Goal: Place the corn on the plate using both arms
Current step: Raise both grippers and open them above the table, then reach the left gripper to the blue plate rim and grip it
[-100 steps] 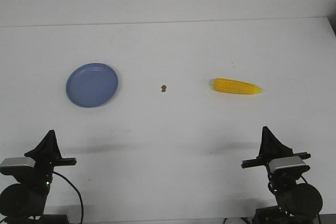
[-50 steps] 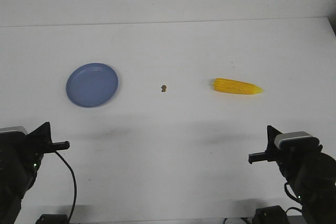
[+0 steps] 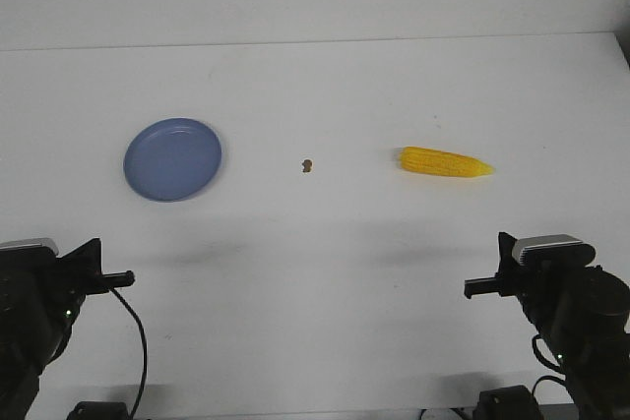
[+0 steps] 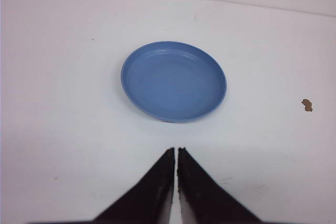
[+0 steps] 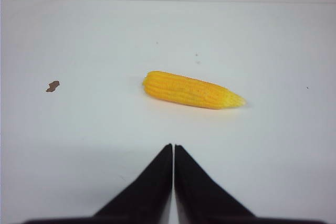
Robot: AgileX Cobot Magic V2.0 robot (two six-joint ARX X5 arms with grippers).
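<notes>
Front view: unmarked plate [image 3: 173, 159], plain corn [image 3: 445, 161]

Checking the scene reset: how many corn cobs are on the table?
1. The corn lies on the table, right of centre, well apart from the plate on the left. Nothing in view could hide another.

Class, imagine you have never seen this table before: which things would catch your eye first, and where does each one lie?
The bright yellow corn stands out first, lying alone on the white table toward the right, its pointed end facing right. Next comes the light blue plate, bare, well off to the left, with a tiny brown speck between them. The left gripper and right gripper sit shut at the near edge.
</notes>
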